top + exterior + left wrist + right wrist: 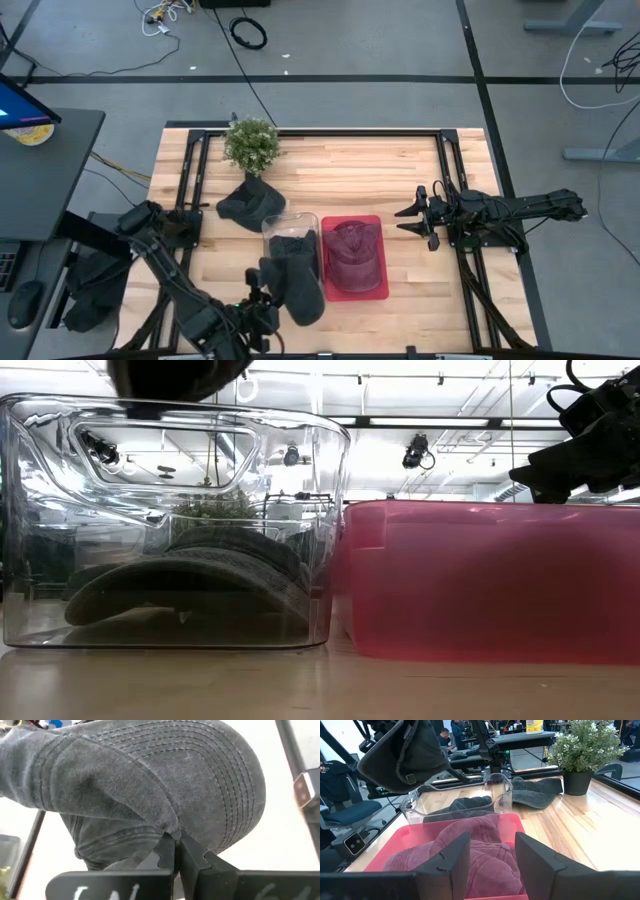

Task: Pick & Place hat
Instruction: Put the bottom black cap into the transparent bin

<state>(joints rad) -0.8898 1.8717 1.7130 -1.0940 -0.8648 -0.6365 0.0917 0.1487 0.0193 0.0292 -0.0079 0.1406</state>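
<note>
While our left gripper (175,851) pinches the grey hat (297,285), we hang over the clear bin (290,222).
We should centre before releasing; right gripper (412,219) waits spread.

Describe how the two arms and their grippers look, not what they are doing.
Both arms are dark, jointed and slim, with cabling along the links. The left gripper has two black fingers with notched, toothed inner edges. The right gripper has two broad, flat, matte dark fingers; from above it shows as a black pronged fork.
</note>
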